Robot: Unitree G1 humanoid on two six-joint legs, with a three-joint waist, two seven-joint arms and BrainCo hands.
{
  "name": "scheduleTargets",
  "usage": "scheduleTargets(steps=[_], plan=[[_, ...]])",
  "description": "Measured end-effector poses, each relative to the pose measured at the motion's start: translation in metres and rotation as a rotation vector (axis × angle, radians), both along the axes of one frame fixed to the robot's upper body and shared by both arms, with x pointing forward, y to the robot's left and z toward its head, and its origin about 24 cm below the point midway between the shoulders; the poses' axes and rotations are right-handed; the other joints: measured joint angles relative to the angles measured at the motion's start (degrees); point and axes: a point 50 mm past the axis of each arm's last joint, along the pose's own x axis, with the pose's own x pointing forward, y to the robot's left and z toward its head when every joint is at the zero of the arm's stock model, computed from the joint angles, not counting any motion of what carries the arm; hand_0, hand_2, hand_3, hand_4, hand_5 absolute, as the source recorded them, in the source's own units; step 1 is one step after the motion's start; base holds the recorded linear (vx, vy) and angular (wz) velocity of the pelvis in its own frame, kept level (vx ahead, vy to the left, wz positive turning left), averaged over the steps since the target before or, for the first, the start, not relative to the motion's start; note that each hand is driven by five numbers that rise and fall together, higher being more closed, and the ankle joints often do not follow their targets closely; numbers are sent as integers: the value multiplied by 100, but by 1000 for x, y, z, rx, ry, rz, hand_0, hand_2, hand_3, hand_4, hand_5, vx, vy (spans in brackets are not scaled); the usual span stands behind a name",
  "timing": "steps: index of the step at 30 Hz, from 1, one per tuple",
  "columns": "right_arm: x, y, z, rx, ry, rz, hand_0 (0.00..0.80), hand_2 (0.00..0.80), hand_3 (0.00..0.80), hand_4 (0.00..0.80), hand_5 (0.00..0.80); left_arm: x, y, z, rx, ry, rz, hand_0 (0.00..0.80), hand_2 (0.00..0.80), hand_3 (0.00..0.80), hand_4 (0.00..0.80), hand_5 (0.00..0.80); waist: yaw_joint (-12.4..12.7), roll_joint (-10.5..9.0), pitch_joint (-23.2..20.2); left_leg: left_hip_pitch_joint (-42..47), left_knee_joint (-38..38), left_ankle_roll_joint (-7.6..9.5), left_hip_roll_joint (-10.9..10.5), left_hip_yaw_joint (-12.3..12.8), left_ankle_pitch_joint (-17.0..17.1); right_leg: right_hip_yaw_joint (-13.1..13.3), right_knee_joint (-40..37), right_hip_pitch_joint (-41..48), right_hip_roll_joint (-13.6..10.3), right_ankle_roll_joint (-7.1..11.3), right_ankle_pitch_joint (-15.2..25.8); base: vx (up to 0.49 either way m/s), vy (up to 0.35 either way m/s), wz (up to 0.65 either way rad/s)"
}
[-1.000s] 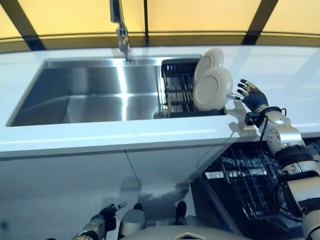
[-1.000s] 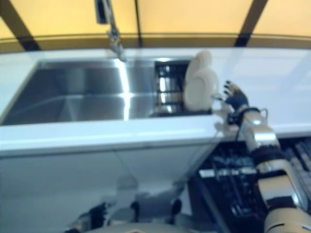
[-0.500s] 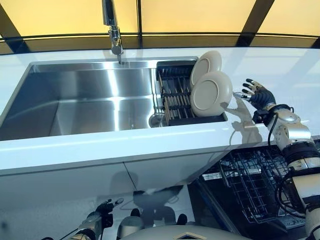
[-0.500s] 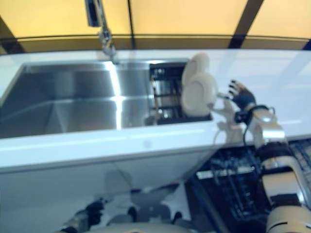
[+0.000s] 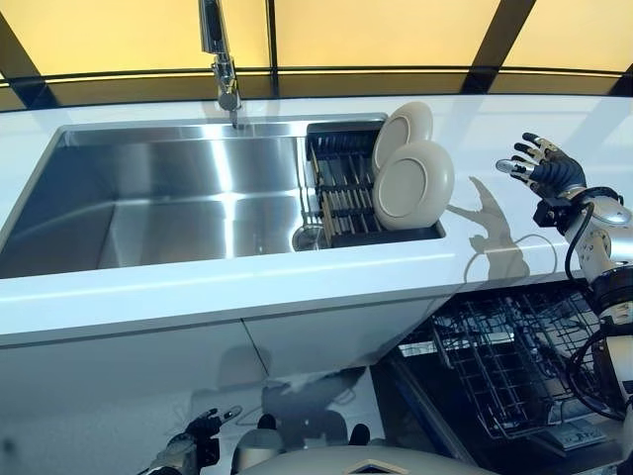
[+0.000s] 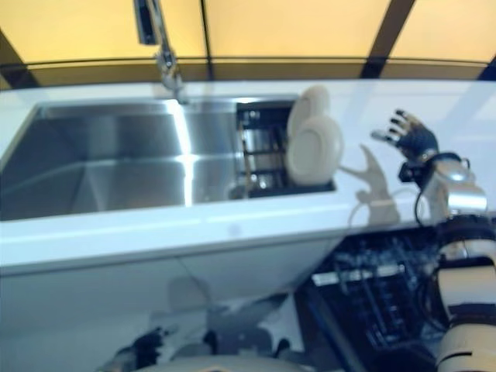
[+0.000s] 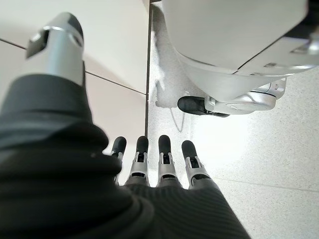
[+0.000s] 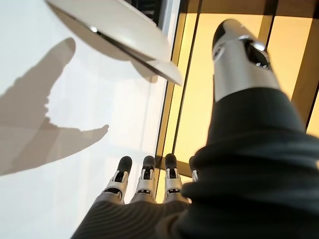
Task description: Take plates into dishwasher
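Standing on edge in the dark rack (image 5: 346, 188) at the sink's (image 5: 168, 198) right end, two cream plates (image 5: 413, 184) lean one behind the other. Right hand (image 5: 544, 174): raised over the white counter (image 5: 495, 129), well apart from the plates, fingers spread, holding nothing. Left hand (image 7: 149, 169): low near the floor, fingers straight, empty. Dishwasher rack (image 5: 504, 366): pulled out below the counter, right side.
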Motion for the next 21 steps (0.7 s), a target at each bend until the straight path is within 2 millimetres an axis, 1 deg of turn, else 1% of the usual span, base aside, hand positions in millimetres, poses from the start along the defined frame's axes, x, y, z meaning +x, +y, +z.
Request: scheduleTargets(steps=[6,9,11,13,17,21], plan=[[4,6,5,13,-3,35,0,0,0,0,0,0,0,0,-1,-5,-2,0,0,0,0,0,10,6,-3,17,0,1,-11,-34,1,-38,0,41,-2,5,-4,11,4,2],[4,7,5,13,0,43,0,0,0,0,0,1,0,0,0,-5,-2,0,0,0,0,0,94,11,-7,13,-4,0,-9,-57,-2,-64,-2,76,-9,4,-9,10,4,4],[4,6,3,12,14,39,0,0,0,0,0,1,0,0,0,-6,-3,0,0,0,0,0,137,18,-17,12,-5,-1,-6,-71,-4,-74,-2,85,-7,4,-9,-2,2,3],[4,6,-4,6,52,33,0,0,0,0,0,0,0,0,0,-4,-3,0,0,0,0,0,144,19,-26,7,-4,1,-9,-118,0,-110,-2,100,-9,3,-11,-13,11,7],[6,12,-15,-13,115,46,0,0,0,0,0,-1,-2,-1,0,4,-21,0,0,0,0,0,170,17,-28,3,-2,1,-12,-131,9,-123,1,98,-10,2,-9,-4,3,1],[9,15,-18,-39,153,71,0,0,0,0,0,-1,-2,-1,0,3,-21,0,0,0,0,0,210,16,-29,10,1,-1,-19,-141,13,-135,10,90,-6,2,-9,0,0,0]])
